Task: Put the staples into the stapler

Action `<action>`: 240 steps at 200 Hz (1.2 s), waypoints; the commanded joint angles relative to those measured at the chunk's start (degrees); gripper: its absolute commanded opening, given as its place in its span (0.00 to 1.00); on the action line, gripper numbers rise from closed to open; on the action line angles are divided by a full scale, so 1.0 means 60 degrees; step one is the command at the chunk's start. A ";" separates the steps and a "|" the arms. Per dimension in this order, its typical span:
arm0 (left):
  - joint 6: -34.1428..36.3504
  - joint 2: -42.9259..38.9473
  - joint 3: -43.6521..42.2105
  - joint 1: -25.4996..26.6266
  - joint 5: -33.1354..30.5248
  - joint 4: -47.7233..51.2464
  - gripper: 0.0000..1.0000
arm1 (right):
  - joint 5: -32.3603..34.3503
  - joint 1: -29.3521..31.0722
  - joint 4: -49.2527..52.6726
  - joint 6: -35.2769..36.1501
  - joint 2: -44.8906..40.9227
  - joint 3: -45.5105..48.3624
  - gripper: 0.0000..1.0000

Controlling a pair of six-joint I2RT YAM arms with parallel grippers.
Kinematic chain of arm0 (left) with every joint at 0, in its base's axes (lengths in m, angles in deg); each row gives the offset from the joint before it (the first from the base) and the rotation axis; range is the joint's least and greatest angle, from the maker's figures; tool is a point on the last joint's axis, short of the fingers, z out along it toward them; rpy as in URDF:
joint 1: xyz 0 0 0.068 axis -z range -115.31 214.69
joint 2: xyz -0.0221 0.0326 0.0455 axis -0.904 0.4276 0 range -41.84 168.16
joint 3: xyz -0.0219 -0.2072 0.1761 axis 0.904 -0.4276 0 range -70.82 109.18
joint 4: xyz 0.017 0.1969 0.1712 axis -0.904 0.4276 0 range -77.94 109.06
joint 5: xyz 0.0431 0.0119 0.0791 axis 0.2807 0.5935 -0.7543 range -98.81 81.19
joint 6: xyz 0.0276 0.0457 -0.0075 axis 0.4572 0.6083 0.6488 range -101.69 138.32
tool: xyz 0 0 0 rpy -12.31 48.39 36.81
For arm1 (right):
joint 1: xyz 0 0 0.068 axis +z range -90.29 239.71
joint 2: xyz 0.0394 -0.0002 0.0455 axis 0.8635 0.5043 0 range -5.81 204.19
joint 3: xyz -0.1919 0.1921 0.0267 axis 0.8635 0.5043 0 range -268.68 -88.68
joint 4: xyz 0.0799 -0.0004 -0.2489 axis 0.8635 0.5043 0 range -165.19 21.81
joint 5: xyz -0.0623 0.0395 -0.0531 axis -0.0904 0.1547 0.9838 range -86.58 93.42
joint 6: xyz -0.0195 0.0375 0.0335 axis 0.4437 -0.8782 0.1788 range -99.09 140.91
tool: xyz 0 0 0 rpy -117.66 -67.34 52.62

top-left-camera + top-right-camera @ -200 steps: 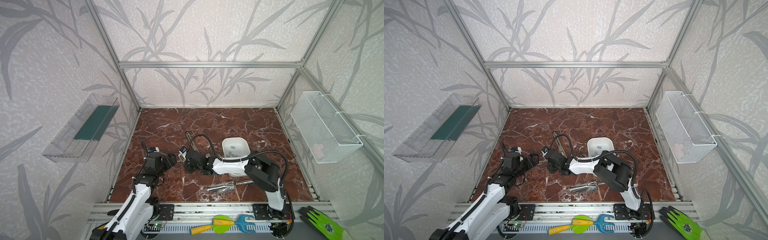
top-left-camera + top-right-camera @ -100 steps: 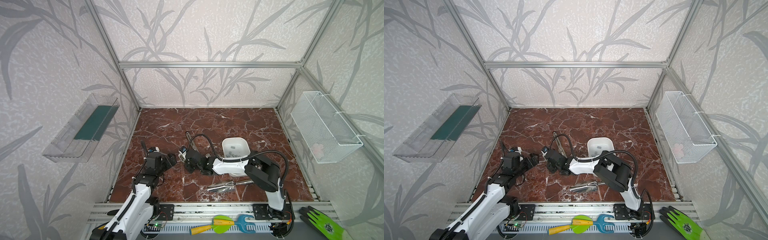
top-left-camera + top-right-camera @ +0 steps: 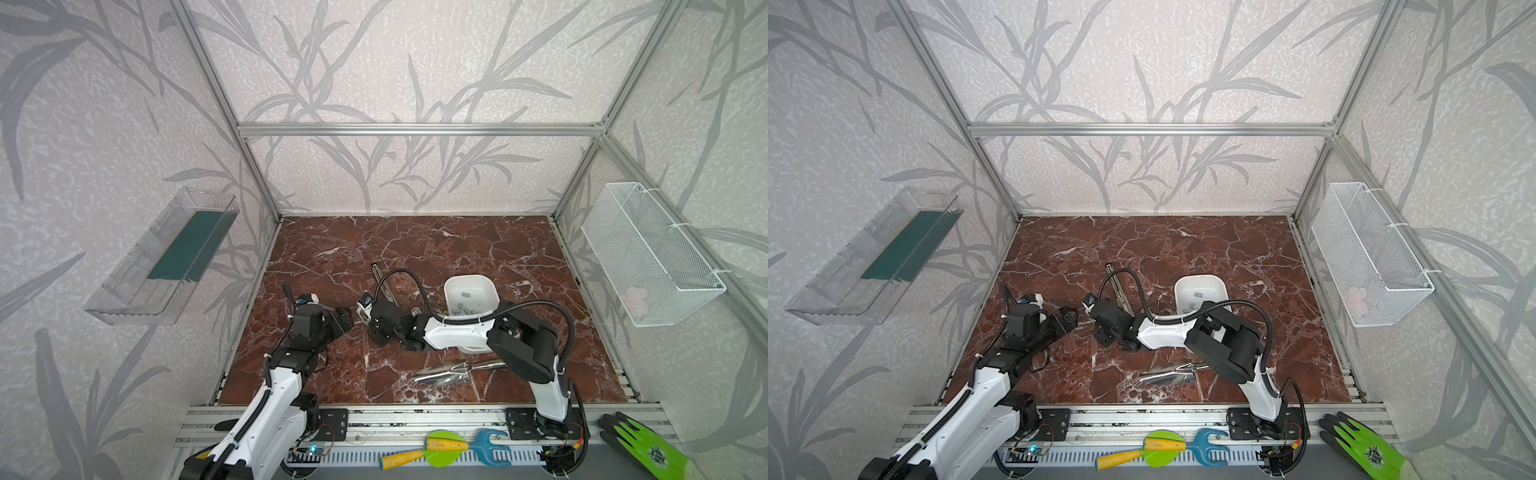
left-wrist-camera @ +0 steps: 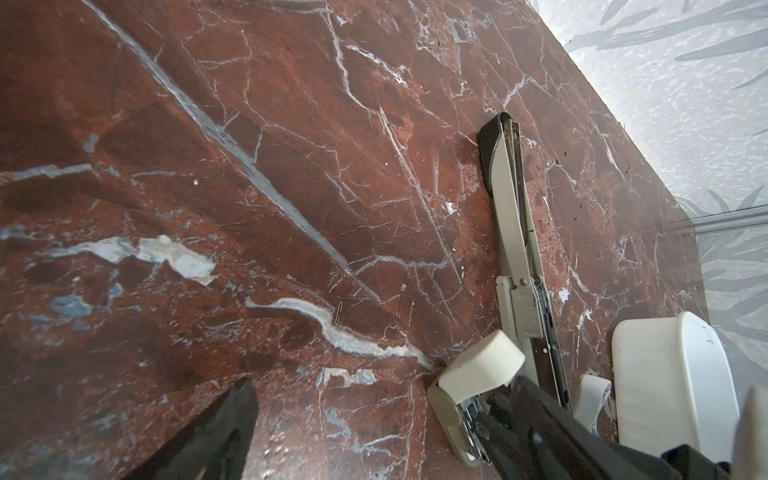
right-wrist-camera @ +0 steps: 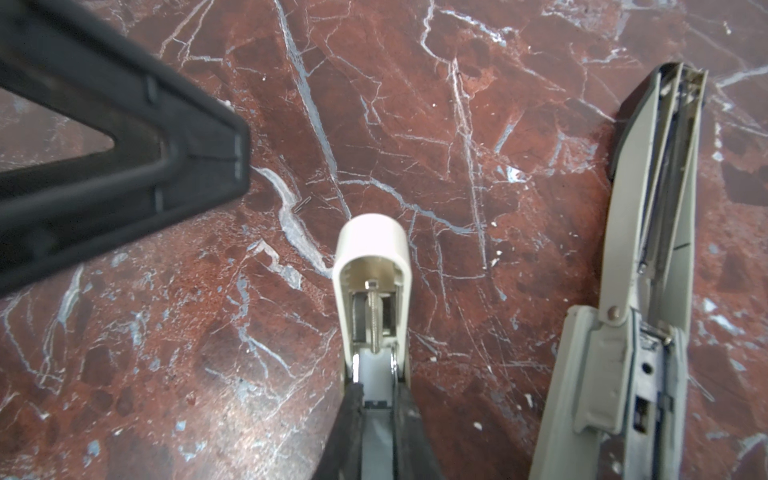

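The cream stapler (image 3: 381, 280) (image 4: 513, 232) (image 5: 648, 257) lies opened flat on the marble floor. My right gripper (image 3: 368, 316) (image 3: 1092, 314) (image 5: 376, 395) is shut on a separate small cream stapler that has a spring rod and points toward the left arm. My left gripper (image 3: 345, 322) (image 3: 1068, 318) (image 4: 384, 419) stands open just beside that stapler, apart from it, with nothing between its fingers (image 4: 230, 428). Grey staples (image 3: 465, 308) (image 3: 1198, 295) lie in the white bowl (image 3: 469, 279) (image 4: 673, 374). One loose staple (image 5: 302, 204) (image 4: 339, 311) lies on the floor.
A metal scoop (image 3: 453, 372) lies near the front, under the right arm. A wire basket (image 3: 648, 257) hangs on the right wall and a clear shelf (image 3: 162, 257) on the left. Toy tools (image 3: 440, 451) and a green glove (image 3: 648, 449) sit outside the front rail.
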 commanded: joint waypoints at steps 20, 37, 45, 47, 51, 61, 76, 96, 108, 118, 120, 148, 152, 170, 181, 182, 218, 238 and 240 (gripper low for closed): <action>0.0029 0.0016 -0.0003 -0.0068 0.0010 -0.0116 0.96 | 0.0076 0.0058 -0.0115 0.0021 0.0282 -0.0295 0.11; 0.0029 0.0014 -0.0004 -0.0065 0.0011 -0.0111 0.96 | 0.0090 0.0056 -0.0109 0.0029 0.0296 -0.0303 0.11; 0.0029 0.0012 -0.0007 -0.0069 0.0011 -0.0115 0.96 | 0.0090 0.0065 -0.0112 0.0025 0.0296 -0.0286 0.11; 0.0029 0.0012 -0.0014 -0.0063 0.0010 -0.0118 0.96 | 0.0090 0.0065 -0.0107 0.0027 0.0285 -0.0285 0.11; 0.0029 0.0005 -0.0023 -0.0068 0.0011 -0.0120 0.96 | 0.0083 0.0065 -0.0115 0.0033 0.0306 -0.0297 0.11; 0.0029 0.0014 -0.0016 -0.0066 0.0016 -0.0117 0.96 | 0.0063 0.0066 -0.0109 0.0031 0.0296 -0.0299 0.11; 0.0031 0.0011 -0.0016 -0.0071 0.0016 -0.0115 0.96 | 0.0018 0.0063 -0.0101 0.0016 0.0310 -0.0323 0.11; 0.0029 0.0013 -0.0021 -0.0071 0.0020 -0.0110 0.96 | -0.0069 0.0063 -0.0055 -0.0077 0.0297 -0.0271 0.12; 0.0029 0.0014 -0.0027 -0.0067 0.0020 -0.0134 0.96 | -0.0071 0.0072 -0.0027 -0.0147 0.0263 -0.0173 0.18; 0.0029 0.0015 -0.0026 -0.0073 0.0027 -0.0138 0.96 | -0.0027 0.0072 0.0006 -0.0184 0.0216 -0.0127 0.24; 0.0029 0.0009 -0.0019 -0.0064 0.0029 -0.0145 0.96 | -0.0020 0.0070 0.0010 -0.0183 0.0203 -0.0117 0.24; 0.0069 -0.0045 -0.0047 -0.0073 0.0029 -0.0233 0.95 | 0.0112 0.0075 -0.0054 -0.0187 -0.0225 0.0158 0.30; 0.0080 -0.0073 -0.0047 -0.0065 0.0020 -0.0247 0.95 | 0.0130 0.0080 -0.0081 -0.0196 -0.0292 0.0222 0.32; 0.0264 -0.0245 -0.0020 -0.0065 0.0155 -0.0344 0.95 | 0.0205 0.0075 -0.0217 -0.0195 -0.0653 0.0377 0.36; 0.0310 -0.0418 -0.0016 -0.0054 0.0236 -0.0353 0.95 | 0.0276 0.0066 -0.0297 -0.0200 -0.0769 0.0403 0.36; 0.0309 -0.0437 -0.0016 -0.0058 0.0245 -0.0363 0.95 | 0.0286 0.0066 -0.0308 -0.0193 -0.0779 0.0403 0.36; -0.0168 -0.0832 -0.0449 -0.0060 0.0727 -0.1480 0.95 | 0.0581 0.0065 -0.0344 -0.0366 -0.0695 0.0167 0.34; -0.0235 -0.0519 -0.0438 -0.0059 0.0836 -0.1687 0.95 | 0.0714 0.0065 -0.0130 -0.0450 -0.0345 -0.0180 0.32; -0.0217 -0.0472 -0.0433 -0.0050 0.0846 -0.1708 0.95 | 0.0726 0.0065 -0.0090 -0.0461 -0.0300 -0.0211 0.32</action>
